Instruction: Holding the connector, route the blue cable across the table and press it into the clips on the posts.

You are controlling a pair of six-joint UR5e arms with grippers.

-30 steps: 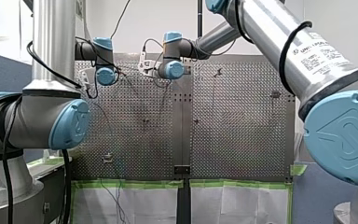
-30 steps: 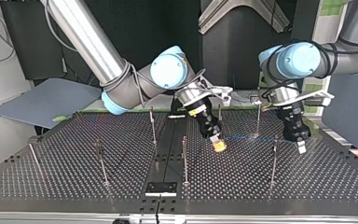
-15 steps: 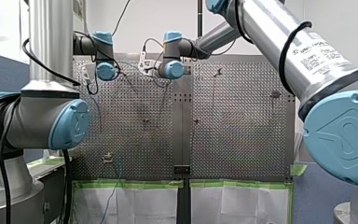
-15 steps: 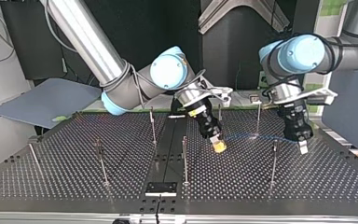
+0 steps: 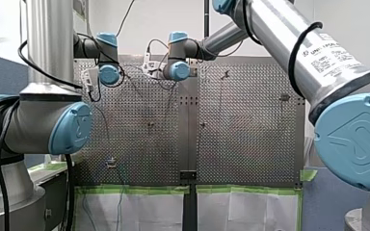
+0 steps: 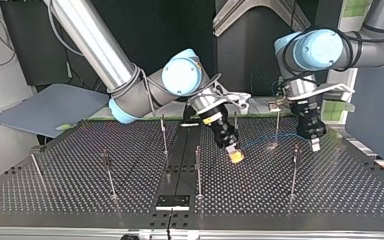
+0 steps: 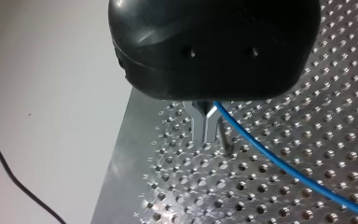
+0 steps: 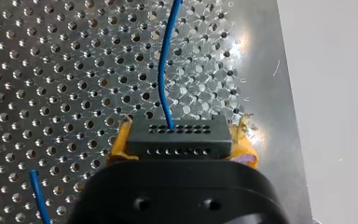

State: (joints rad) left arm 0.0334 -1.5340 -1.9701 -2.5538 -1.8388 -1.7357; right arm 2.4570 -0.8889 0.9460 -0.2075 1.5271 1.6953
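1. Running out of the holed face of the black connector (image 8: pixel 176 135), the blue cable (image 8: pixel 164 65) goes straight ahead of the right jaws, low over the perforated counter (image 6: pixel 80 190).
2. The right jaws are clamped on the connector. It sits crosswise between the yellow pads (image 6: pixel 236 156), one pad on each short end, just above the counter near the middle of the top view.
3. From there the cable's long axis runs toward the top view's right, past the foot of a far post (image 6: pixel 277 127), and rises to the left jaws. In that view it shows only as a thin, faint line.
4. The left jaws' metal fingers (image 7: pixel 204 126) are pressed together. The cable emerges at their root and slants away over the holes, so they look closed around it, though how firmly cannot be told.
5. The coming move seems to turn on a nearer post (image 6: pixel 294 175), whose top carries what looks like a clip (image 6: pixel 295 150). It stands just beside the left jaws, on the side toward the connector, and the cable does not appear to be seated in it yet.
6. My left arm is plainly the nearer one to that post. Its wrist points almost straight down, with the fingertips at about the height of the post's top.
7. My right arm comes in from the top view's upper left, its wrist tilted so the pads point down and toward the view's right.
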